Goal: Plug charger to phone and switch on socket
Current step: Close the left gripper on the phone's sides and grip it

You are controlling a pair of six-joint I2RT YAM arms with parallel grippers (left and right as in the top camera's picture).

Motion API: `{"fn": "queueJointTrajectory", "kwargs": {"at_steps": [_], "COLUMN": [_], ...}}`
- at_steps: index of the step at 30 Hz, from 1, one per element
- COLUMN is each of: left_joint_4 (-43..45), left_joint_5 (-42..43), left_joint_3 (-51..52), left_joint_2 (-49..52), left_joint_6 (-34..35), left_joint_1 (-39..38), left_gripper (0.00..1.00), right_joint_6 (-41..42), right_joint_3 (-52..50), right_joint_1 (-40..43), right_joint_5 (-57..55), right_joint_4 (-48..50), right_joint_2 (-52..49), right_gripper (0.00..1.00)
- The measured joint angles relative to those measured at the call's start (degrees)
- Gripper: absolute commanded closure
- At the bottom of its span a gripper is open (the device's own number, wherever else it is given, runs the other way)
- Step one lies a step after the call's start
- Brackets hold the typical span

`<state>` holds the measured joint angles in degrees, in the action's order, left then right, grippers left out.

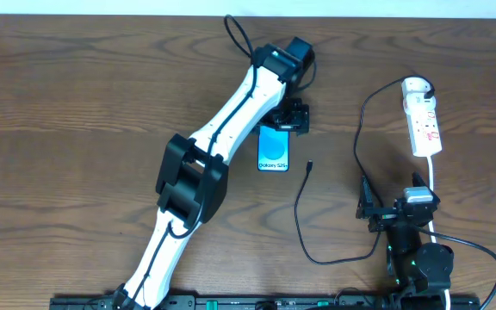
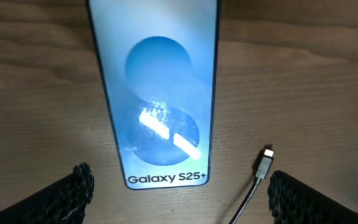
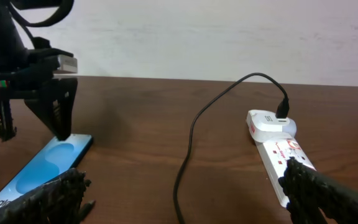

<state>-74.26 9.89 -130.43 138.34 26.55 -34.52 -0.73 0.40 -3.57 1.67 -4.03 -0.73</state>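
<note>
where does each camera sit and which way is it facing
Overhead: fixed above the table, looking straight down; left arm stretched to the phone, right arm folded near its base.
Left wrist: just above the phone, looking down at it; left fingers in the bottom corners.
Right wrist: low over the table, looking level across it toward the socket; right fingers in the bottom corners.
Shared: all three show the phone and the charger.

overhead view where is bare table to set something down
Bare: all the table left of the left arm, and the right edge beyond the socket. Crowded: the phone at the left gripper, and the charger looping past the right gripper.
</note>
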Motion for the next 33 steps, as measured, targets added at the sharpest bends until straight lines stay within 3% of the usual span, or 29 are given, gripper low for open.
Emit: {"fn": "queueJointTrajectory", "kwargs": {"at_steps": [16,33], "left_joint_4": [3.0,8.7], "left_joint_5": [-2.6,-5.3], "left_joint_3": [0.1,7.1], "left_joint_2": [0.0,0.0], "left_joint_6": [-1.1,-0.8], "left_joint_1": [-0.5,-0.5], "left_gripper": [0.08,0.08], "right_joint_6": [0.0,0.0], "right_joint_3": [0.0,0.0], "right_joint_1": [0.0,0.0], "right_joint_5": [0.0,0.0], "right_joint_4": [0.0,0.0], "right_joint_2": [0.0,0.0], "right_gripper": [0.01,0.01]}}
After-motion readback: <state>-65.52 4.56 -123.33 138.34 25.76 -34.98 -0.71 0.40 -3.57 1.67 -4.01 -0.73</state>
